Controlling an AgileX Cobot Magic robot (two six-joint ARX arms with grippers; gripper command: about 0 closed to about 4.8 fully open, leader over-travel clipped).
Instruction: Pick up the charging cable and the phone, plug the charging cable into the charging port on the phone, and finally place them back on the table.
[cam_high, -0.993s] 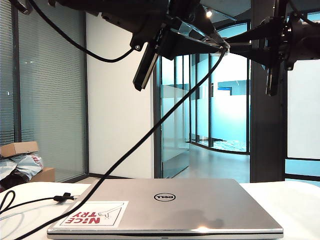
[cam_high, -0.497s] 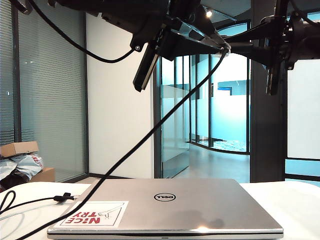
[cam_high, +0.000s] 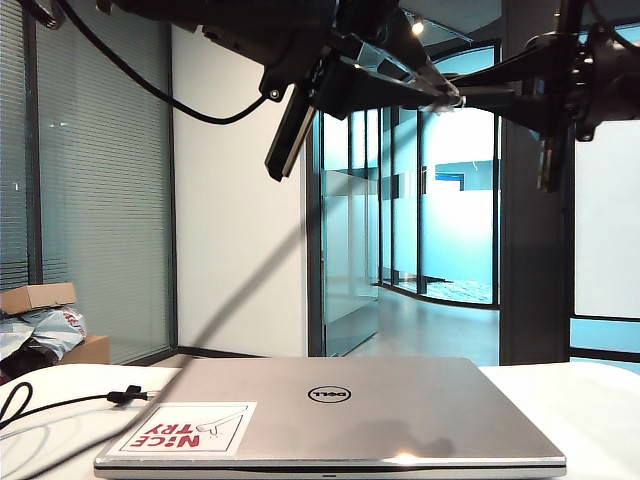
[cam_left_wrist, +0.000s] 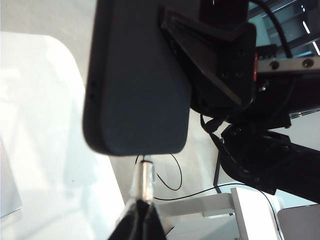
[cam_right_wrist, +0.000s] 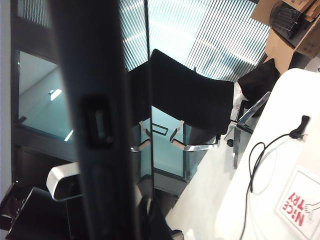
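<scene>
Exterior view: both arms raised along the top of the frame, well above a closed silver laptop (cam_high: 335, 415) lying at lower centre on the white table (cam_high: 600, 410).

Left gripper (cam_high: 300, 95), upper centre-left, clamped shut on the charging cable's plug. In the left wrist view, phone (cam_left_wrist: 137, 80) filling the upper middle, its short edge facing a silver plug tip (cam_left_wrist: 145, 177) that sits just at that edge; whether seated or merely touching cannot be told.

Right gripper (cam_high: 447, 97), upper centre-right, nearly closed on the phone, held edge-on. Cable span from plug to table blurred to a faint streak; rest of the cord lying at lower left on the table, tie band included.

Right wrist view: charging port (cam_right_wrist: 100, 125) out of sight.

Judged step: insertion. Best done by keeping plug and slot on one line, pushing straight along the phone's long axis, no twisting, left hold kept firm.

Plenty of open air below for lowering; laptop lid under the arms, bare table to the right and lower left. Trailing cord likely to snag on the laptop's edge.
</scene>
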